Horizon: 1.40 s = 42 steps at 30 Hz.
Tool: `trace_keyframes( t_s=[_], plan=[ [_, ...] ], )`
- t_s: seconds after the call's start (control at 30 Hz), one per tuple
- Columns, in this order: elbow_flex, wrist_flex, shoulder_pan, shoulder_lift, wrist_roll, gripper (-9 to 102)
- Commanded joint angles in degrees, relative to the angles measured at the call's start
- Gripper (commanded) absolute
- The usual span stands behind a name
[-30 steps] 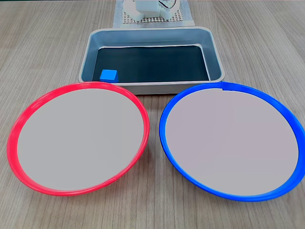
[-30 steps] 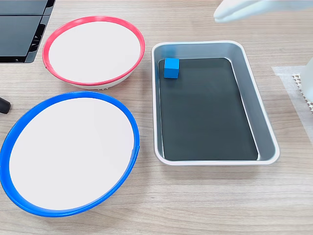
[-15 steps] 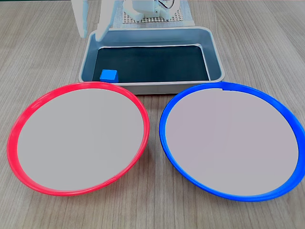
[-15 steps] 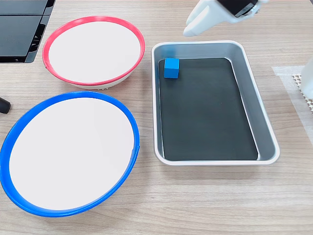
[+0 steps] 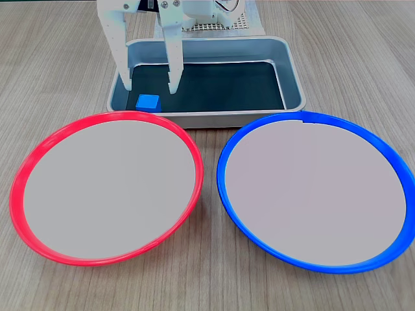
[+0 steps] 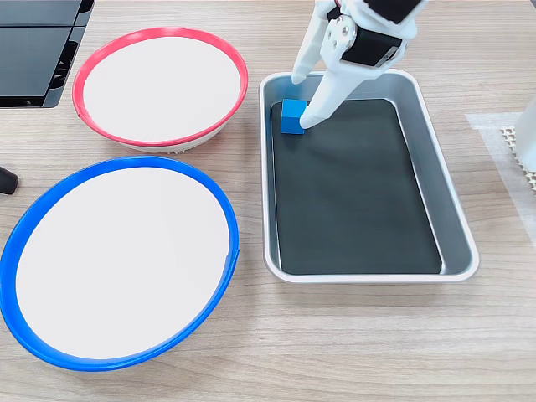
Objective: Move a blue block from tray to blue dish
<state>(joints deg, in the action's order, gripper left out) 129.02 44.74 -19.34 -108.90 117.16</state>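
Observation:
The blue block (image 5: pixel 148 102) (image 6: pixel 292 115) lies in one corner of the grey tray (image 5: pixel 295 78) (image 6: pixel 456 226), on its dark floor. My white gripper (image 5: pixel 150 89) (image 6: pixel 302 100) is open and hangs low over that corner, its two fingers spread to either side of the block. One fingertip (image 6: pixel 306 124) is at the block's edge, while the other (image 6: pixel 297 77) is over the tray rim. I cannot tell whether either touches the block. The blue dish (image 5: pixel 221 178) (image 6: pixel 232 243) stands beside the tray with nothing on it.
A red-rimmed plate (image 5: pixel 16 188) (image 6: pixel 243 79) of the same size sits next to the blue dish. The arm's base stands on a white mesh mat (image 5: pixel 207 26) (image 6: pixel 511 142) beyond the tray. A dark flat device (image 6: pixel 33 50) occupies one table corner.
The gripper has come down from above the tray's edge into the corner, and now straddles the block with open fingers. The block and dishes have not moved.

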Motion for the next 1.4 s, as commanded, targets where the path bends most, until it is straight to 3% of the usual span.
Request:
trace_keyframes(
  t_s=[0.0, 0.77, 0.93, 1.03, 1.13, 1.27, 1.37],
  plan=[
    [-2.3, -1.1, -1.1, 0.6, -0.2, 22],
    [1.6, -9.1, -1.1, 8.1, -10.7, 21],
    [1.0, -9.8, -0.1, 9.2, -12.7, 2],
    [0.6, -10.1, 1.2, 8.0, -15.6, 0],
    [0.7, -8.3, 5.9, 0.4, -25.0, 0],
    [1.0, -3.3, 18.6, -19.7, -46.5, 0],
    [-6.3, 5.0, 27.6, -19.9, -57.0, 0]
  ],
)
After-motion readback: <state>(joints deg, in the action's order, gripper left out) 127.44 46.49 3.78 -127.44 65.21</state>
